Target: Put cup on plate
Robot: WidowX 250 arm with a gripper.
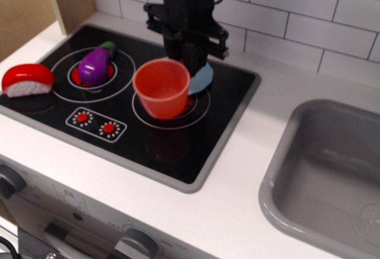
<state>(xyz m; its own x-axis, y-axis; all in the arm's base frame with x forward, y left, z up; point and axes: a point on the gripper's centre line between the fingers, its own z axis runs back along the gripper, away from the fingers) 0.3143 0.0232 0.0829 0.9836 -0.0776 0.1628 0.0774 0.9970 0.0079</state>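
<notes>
The orange-red cup (161, 88) hangs upright in the air above the right burner of the black toy stove (178, 146). My black gripper (185, 63) is shut on the cup's handle, with its fingertips hidden behind the cup. The light blue plate (200, 78) lies flat on the stove just behind and to the right of the cup. Only its right edge shows past the cup and the gripper.
A purple eggplant (95, 64) sits on the left burner. A red-and-white sushi toy (27, 80) lies at the stove's left edge. A grey sink (332, 170) is to the right. A tiled wall (297, 9) stands close behind and a wooden panel (29, 3) at the left.
</notes>
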